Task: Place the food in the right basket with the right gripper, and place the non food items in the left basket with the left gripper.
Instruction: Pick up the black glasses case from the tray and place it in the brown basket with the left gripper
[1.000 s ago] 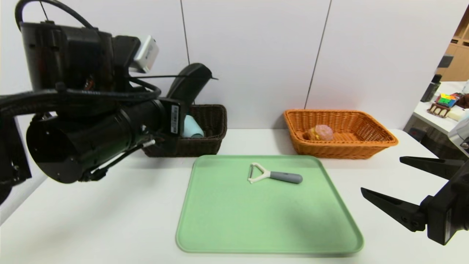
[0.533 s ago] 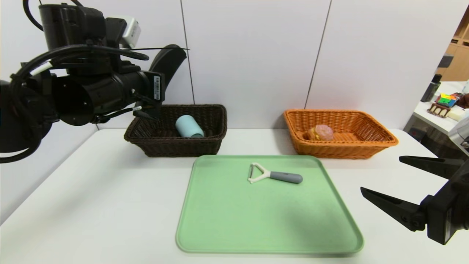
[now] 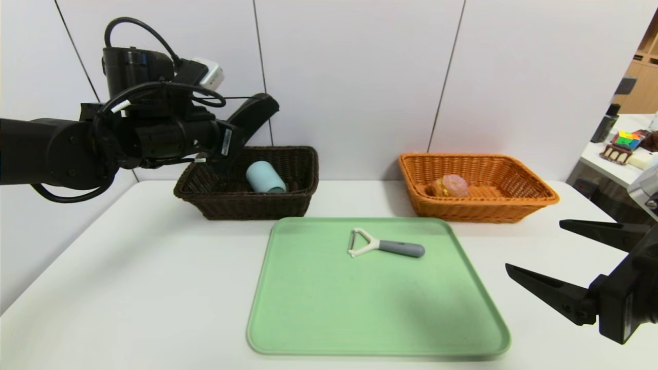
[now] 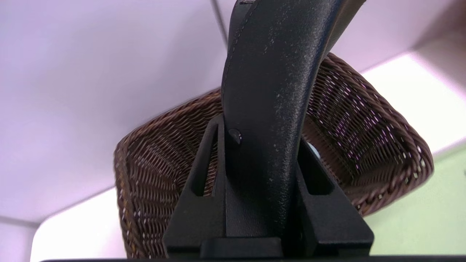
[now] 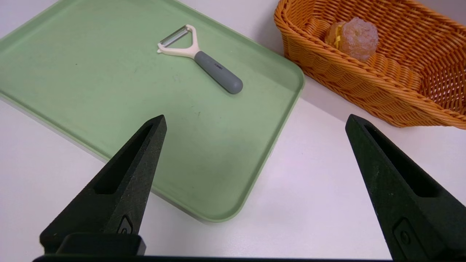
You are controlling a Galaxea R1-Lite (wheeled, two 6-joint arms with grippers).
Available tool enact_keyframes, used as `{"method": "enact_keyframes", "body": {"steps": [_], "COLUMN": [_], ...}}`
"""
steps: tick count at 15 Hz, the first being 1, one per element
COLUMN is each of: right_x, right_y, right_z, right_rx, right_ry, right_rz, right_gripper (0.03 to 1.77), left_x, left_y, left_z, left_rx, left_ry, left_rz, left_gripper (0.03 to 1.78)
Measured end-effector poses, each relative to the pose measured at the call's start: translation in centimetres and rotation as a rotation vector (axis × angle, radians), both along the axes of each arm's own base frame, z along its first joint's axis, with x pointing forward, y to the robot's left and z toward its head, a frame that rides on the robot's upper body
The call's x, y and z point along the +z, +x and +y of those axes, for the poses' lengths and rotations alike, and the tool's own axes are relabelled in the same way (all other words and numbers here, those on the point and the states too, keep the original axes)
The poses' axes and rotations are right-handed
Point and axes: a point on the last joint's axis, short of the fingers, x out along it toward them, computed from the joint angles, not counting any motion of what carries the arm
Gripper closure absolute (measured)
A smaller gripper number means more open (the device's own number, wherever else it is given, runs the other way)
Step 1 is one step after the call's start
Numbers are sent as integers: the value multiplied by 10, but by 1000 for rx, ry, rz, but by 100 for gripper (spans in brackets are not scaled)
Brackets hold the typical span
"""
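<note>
My left gripper (image 3: 234, 137) is clamped on the black pouch (image 3: 254, 115), held above the dark basket's (image 3: 288, 203) left end. In my left wrist view the pouch (image 4: 267, 109) hides the middle of the basket and most of the cup. The cup (image 3: 265, 177) lies inside. My right gripper (image 3: 540, 257) hangs spread wide, empty, right of the tray (image 3: 360, 318); its body is cut off. The peeler (image 3: 385, 246) lies on the tray; the bun (image 3: 451, 186) sits in the orange basket (image 3: 488, 210).

I see the bun (image 3: 450, 186), pinkish crust with yellow filling, lying in the orange basket (image 3: 519, 203) near its left end. The blue-grey cup (image 3: 264, 177) lies on its side in the dark brown basket (image 3: 288, 203). The black pouch (image 3: 255, 114) hangs pinched above that basket's left end. The peeler (image 3: 383, 246), white head with grey handle, lies flat near the tray's far edge.
</note>
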Motion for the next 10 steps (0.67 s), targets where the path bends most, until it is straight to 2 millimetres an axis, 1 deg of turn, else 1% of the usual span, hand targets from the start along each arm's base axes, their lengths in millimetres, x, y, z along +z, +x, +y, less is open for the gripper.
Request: {"method": "enact_keyframes", "body": {"steps": [3,5,10], "right_x": [0,0,0], "right_y": [0,0,-1], "right_z": [0,0,0], "right_rx": [-2,-2,-3], "right_ry": [0,-1,-1], "right_rz": [0,1,0], "right_gripper": [11,11,11], "left_x": [-8,-14,-21], "left_y": [8,10,17], "left_z": [12,17,22], "left_rx": [-142,-208,-287], "left_ry": [110,149,217], "left_rz": [-18,-10,-26], "left_gripper": [133,133,136]}}
